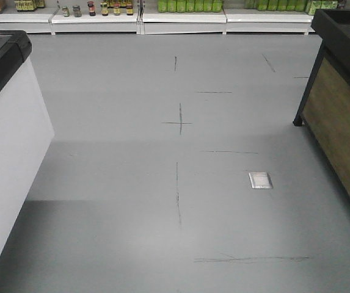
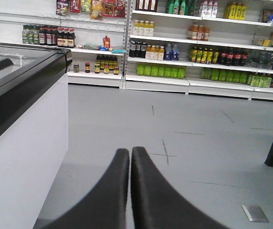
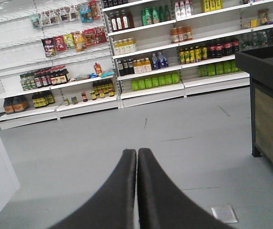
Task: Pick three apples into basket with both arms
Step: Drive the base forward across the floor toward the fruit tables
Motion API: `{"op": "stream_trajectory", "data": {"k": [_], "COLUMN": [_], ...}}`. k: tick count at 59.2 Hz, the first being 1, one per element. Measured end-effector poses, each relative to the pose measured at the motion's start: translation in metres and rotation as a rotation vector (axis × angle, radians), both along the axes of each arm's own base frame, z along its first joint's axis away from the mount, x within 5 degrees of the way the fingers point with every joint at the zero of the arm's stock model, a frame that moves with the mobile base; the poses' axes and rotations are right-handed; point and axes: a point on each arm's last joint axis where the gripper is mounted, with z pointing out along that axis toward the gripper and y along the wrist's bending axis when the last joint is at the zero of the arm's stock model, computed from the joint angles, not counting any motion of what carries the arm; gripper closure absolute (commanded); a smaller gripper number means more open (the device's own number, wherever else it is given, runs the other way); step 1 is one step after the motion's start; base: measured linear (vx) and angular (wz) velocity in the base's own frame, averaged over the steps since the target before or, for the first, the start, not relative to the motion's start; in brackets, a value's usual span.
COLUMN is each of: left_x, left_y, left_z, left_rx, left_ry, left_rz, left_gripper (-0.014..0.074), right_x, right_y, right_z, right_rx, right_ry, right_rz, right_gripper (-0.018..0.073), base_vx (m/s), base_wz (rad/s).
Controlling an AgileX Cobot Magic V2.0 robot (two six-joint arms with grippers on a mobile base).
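No apples and no basket show in any view. In the left wrist view my left gripper (image 2: 130, 150) is shut, its two black fingers pressed together with nothing between them, pointing out over the grey floor. My right gripper (image 3: 137, 151) in the right wrist view is likewise shut and holds nothing, aimed at the floor and the far shelves. Neither arm appears in the front-facing view.
A white chest freezer with a black rim (image 1: 3, 116) (image 2: 26, 100) stands at the left. A black-framed wooden stand (image 1: 339, 110) (image 3: 269, 100) is at the right. Stocked shelves (image 2: 198, 52) line the far wall. A metal floor plate (image 1: 260, 180) lies on the grey floor.
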Motion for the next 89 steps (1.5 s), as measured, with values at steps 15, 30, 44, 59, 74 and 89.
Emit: {"op": "stream_trajectory", "data": {"k": [15, 30, 44, 59, 74, 89], "left_x": [0.0, 0.0, 0.0, 0.0, 0.0, 0.0], "left_y": [0.0, 0.0, 0.0, 0.0, 0.0, 0.0], "left_z": [0.0, 0.0, 0.0, 0.0, 0.0, 0.0], "left_rx": [0.0, 0.0, 0.0, 0.0, 0.0, 0.0], "left_ry": [0.0, 0.0, 0.0, 0.0, 0.0, 0.0], "left_rz": [0.0, 0.0, 0.0, 0.0, 0.0, 0.0], "left_gripper": [0.0602, 0.0602, 0.0602, 0.0602, 0.0602, 0.0602], "right_x": [0.0, 0.0, 0.0, 0.0, 0.0, 0.0], "right_y": [0.0, 0.0, 0.0, 0.0, 0.0, 0.0], "right_z": [0.0, 0.0, 0.0, 0.0, 0.0, 0.0], "right_rx": [0.0, 0.0, 0.0, 0.0, 0.0, 0.0], "right_ry": [0.0, 0.0, 0.0, 0.0, 0.0, 0.0], "right_rz": [0.0, 0.0, 0.0, 0.0, 0.0, 0.0], "right_gripper": [0.0568, 0.0568, 0.0568, 0.0568, 0.0568, 0.0568], "base_vx": [0.02, 0.05, 0.08, 0.09, 0.1, 0.12], "base_wz": [0.02, 0.03, 0.06, 0.13, 0.06, -0.01]}}
